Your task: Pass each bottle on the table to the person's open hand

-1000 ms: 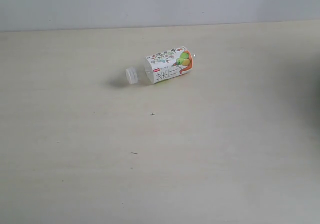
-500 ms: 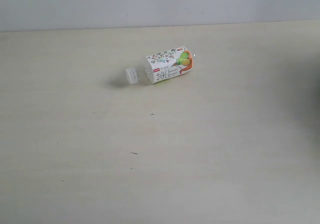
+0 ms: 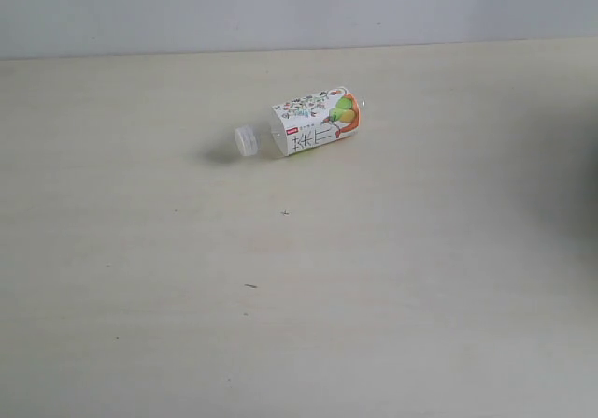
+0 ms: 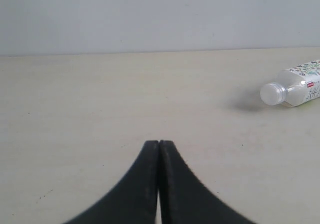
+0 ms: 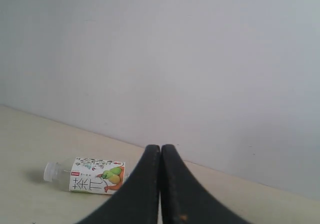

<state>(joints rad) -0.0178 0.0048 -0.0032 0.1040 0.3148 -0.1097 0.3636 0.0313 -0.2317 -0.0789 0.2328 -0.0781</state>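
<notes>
One bottle lies on its side on the table, a clear one with a white label showing green-orange fruit, cap toward the left. The left wrist view catches its cap end; the right wrist view shows the whole bottle. My left gripper is shut and empty, well short of the bottle. My right gripper is shut and empty too, held above the table with the bottle beyond it. Neither gripper appears in the exterior view. The other bottles and the person's open hand are out of view.
A plain pale wall rises behind the table's far edge. A few tiny dark specks dot the beige surface. A dark shadow sits at the right edge of the exterior view.
</notes>
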